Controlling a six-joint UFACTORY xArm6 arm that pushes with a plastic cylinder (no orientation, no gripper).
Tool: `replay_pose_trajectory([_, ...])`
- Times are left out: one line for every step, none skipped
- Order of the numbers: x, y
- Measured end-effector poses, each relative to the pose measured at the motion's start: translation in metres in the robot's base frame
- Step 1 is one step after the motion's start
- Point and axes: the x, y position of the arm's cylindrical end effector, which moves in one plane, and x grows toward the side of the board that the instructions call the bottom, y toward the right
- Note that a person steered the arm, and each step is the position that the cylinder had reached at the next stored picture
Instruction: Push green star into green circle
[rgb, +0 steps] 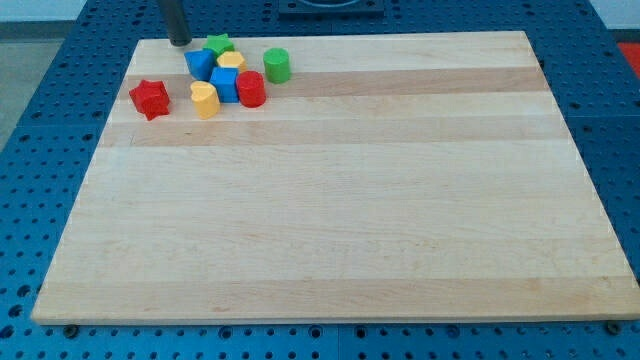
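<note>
The green star lies near the board's top edge at the view's upper left. The green circle stands to its right and a little lower, apart from it, with a yellow block between them. My tip rests on the board just left of the green star, with a small gap between them. A blue block sits right below the star.
Below the star, a second blue block, a red cylinder and a yellow heart are packed together. A red star lies apart to the left. The wooden board rests on a blue perforated table.
</note>
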Motion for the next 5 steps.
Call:
replay_pose_trajectory([0.015, 0.012])
replay_pose_trajectory([0.016, 0.029])
replay_pose_trajectory([0.02, 0.07])
replay_pose_trajectory([0.02, 0.105])
replay_pose_trajectory([0.02, 0.109])
